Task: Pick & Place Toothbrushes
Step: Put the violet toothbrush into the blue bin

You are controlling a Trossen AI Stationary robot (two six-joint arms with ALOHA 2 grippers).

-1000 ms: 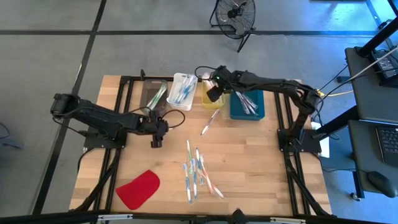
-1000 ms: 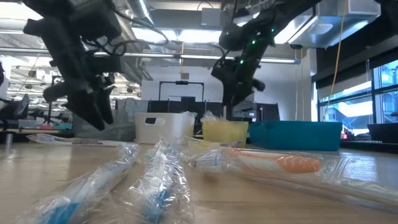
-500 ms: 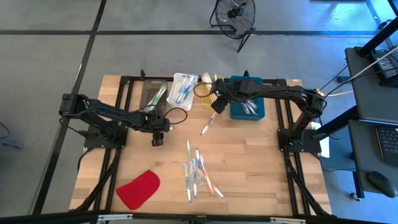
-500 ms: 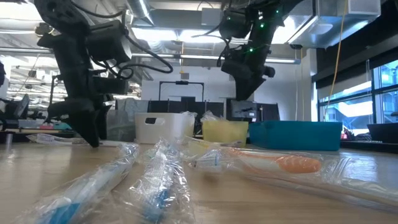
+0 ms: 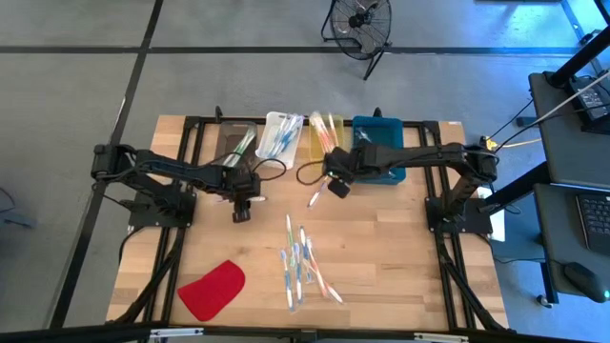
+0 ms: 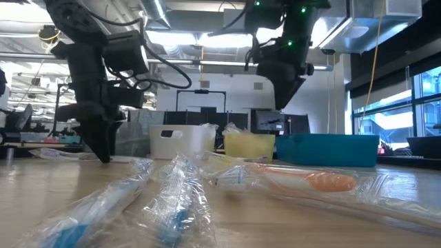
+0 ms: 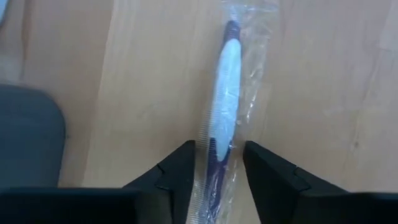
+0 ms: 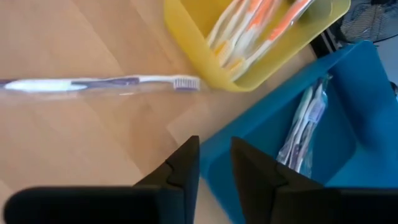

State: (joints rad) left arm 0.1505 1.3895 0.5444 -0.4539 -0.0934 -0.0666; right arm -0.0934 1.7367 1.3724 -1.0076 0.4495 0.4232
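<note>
A wrapped toothbrush [image 7: 224, 93] with a white and purple handle lies flat on the wooden table. My left gripper [image 7: 217, 149] [image 5: 241, 213] points down over its middle, open, with one finger on each side and a gap to the handle. My right gripper [image 5: 336, 183] [image 8: 214, 155] hangs above the table at the near corner of the blue bin [image 8: 348, 112], open by a narrow gap with nothing in it. Another wrapped toothbrush [image 8: 93, 83] [image 5: 318, 191] lies beside it. Several more toothbrushes [image 5: 303, 267] lie in a loose pile toward the near edge.
Along the far edge stand a grey tray [image 5: 234, 145], a white bin [image 5: 279, 136] with blue brushes, a yellow bin [image 5: 324, 133] with orange ones and the blue bin [image 5: 379, 160]. A flat red piece [image 5: 212, 289] lies near left. Bare wood lies at the right.
My right gripper has swung from over the yellow bin toward the table's near edge, staying high. My left gripper has sunk to the table top and tipped more upright over the toothbrush.
</note>
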